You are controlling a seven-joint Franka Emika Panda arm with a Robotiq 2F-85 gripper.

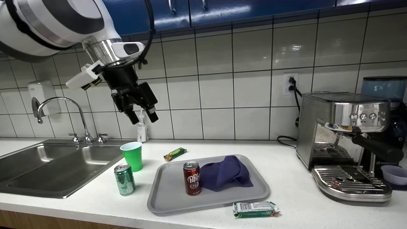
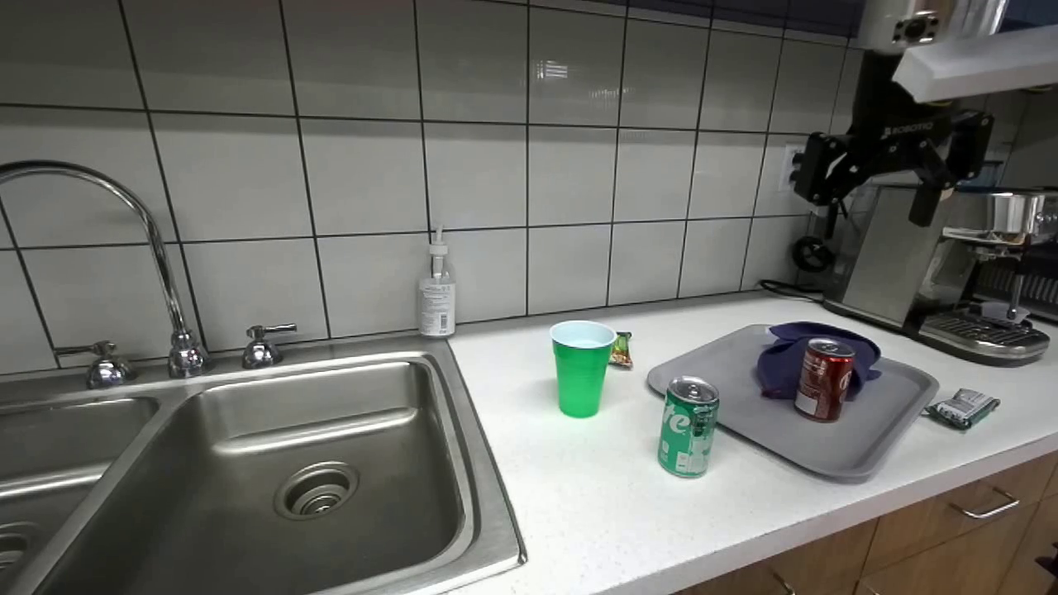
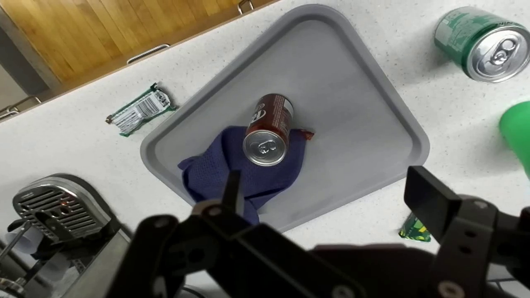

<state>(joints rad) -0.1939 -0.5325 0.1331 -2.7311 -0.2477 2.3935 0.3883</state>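
Note:
High above the counter, my gripper (image 1: 143,117) stands wide open, with nothing between its fingers and touching nothing. In the wrist view, the gripper (image 3: 325,178) has one finger over a crumpled purple cloth (image 3: 211,165). That cloth lies on a grey tray (image 3: 352,82). Beside it on the tray stands an upright dark red Dr Pepper can (image 1: 192,179). A small red tip (image 3: 307,134) pokes out from the cloth's edge; the rest of it is hidden. Left of the tray in an exterior view are a green can (image 1: 124,180) and a green cup (image 1: 133,156), both upright.
Green-wrapped bars lie behind the tray (image 1: 175,154) and at its front edge, the latter a bar (image 1: 256,210) with a barcode. A sink (image 2: 331,463) with a faucet (image 1: 63,100) is at one end, a coffee machine (image 1: 346,133) at the other. A pump bottle (image 2: 436,289) stands by the wall.

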